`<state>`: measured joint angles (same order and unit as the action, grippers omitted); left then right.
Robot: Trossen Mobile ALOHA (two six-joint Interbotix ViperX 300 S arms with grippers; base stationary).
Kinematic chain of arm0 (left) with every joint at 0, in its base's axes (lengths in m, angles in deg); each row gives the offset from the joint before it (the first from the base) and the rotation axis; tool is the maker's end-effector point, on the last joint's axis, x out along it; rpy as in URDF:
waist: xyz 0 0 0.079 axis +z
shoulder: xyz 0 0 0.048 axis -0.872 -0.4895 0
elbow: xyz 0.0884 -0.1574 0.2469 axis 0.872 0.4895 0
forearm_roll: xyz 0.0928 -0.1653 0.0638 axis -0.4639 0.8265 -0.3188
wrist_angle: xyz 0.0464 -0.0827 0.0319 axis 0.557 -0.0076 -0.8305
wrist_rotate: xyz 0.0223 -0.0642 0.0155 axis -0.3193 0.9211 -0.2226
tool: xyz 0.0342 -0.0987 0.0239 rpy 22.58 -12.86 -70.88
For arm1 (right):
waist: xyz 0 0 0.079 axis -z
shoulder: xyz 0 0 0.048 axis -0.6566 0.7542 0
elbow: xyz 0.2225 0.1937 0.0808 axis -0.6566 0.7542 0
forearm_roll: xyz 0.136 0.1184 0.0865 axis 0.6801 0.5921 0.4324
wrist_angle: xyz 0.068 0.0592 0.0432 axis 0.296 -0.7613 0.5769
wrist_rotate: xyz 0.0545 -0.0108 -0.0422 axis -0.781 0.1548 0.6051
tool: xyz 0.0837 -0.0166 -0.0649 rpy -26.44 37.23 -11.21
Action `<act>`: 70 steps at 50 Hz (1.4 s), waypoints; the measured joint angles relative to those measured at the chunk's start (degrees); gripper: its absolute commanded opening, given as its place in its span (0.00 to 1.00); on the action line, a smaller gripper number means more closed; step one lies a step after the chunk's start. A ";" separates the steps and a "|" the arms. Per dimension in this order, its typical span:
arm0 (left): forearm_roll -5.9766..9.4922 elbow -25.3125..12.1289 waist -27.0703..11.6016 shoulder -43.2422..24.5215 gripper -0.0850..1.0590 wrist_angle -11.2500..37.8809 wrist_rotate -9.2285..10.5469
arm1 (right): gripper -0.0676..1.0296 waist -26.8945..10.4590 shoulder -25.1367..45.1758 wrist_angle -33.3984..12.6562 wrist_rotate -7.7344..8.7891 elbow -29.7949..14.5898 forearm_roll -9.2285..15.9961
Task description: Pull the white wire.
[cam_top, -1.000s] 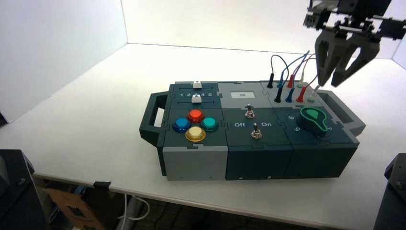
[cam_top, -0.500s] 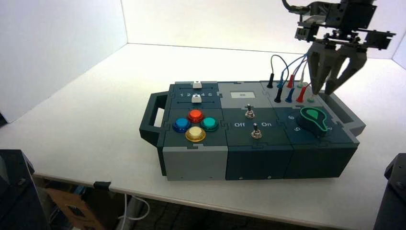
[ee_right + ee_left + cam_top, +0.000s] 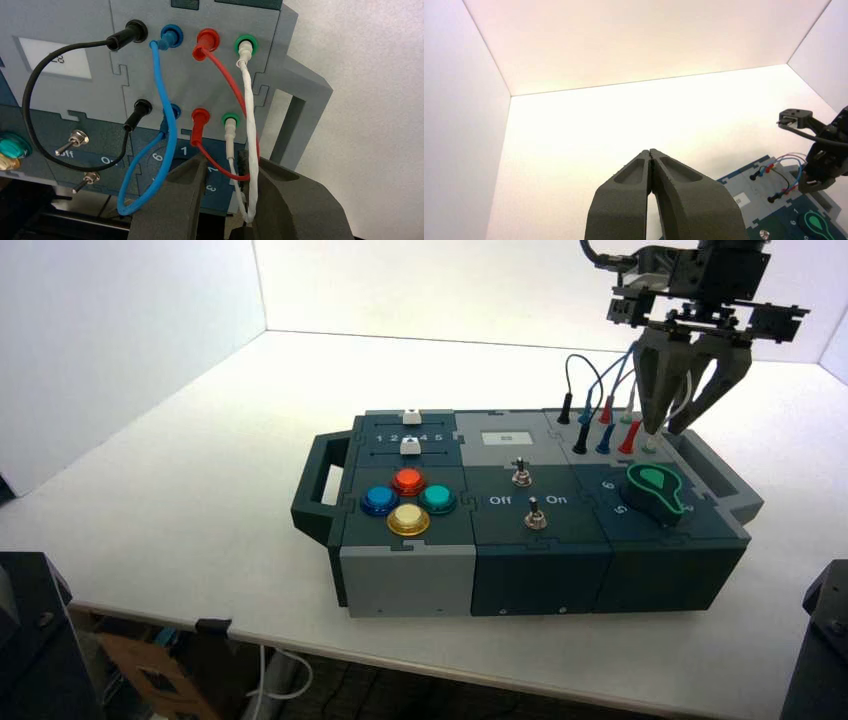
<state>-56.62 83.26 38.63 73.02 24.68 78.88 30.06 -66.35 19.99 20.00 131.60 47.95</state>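
**Open right claw reaching white wire at box's far right corner**

We are holding our right claw above the far right corner of the box, its fingers pointing down toward the wire panel. We are keeping that claw wide open, with a clear gap between its fingers and no grip on anything. The white wire is forming an arch between two pale plugs, both sitting in green-ringed sockets at the panel's right edge. In the right wrist view its loop is hanging by one finger, crossing in front of it; we cannot tell whether they are touching. The red wire is bending close to that same finger, while the blue wire is looping beside the other. The black wire is arching farther to the panel's left, apart from the claw. The box is resting on the bench. Our left claw is waiting beyond the edges of the high view, closed tip to tip, with nothing showing between its fingers.
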 measured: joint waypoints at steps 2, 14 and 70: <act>0.00 0.00 0.00 0.00 0.05 0.09 0.00 | 0.36 0.00 -0.09 0.00 0.00 0.00 0.00; 0.00 0.00 0.00 -0.09 0.05 0.00 -0.26 | 0.28 0.00 0.26 -0.09 0.00 0.00 0.00; 0.00 -0.35 0.00 -0.18 0.05 -0.53 -0.35 | 0.04 0.09 0.88 0.35 0.00 -0.35 -0.44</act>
<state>-56.62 82.91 38.63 72.84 24.16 78.53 30.14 -65.47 20.34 20.00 131.25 47.51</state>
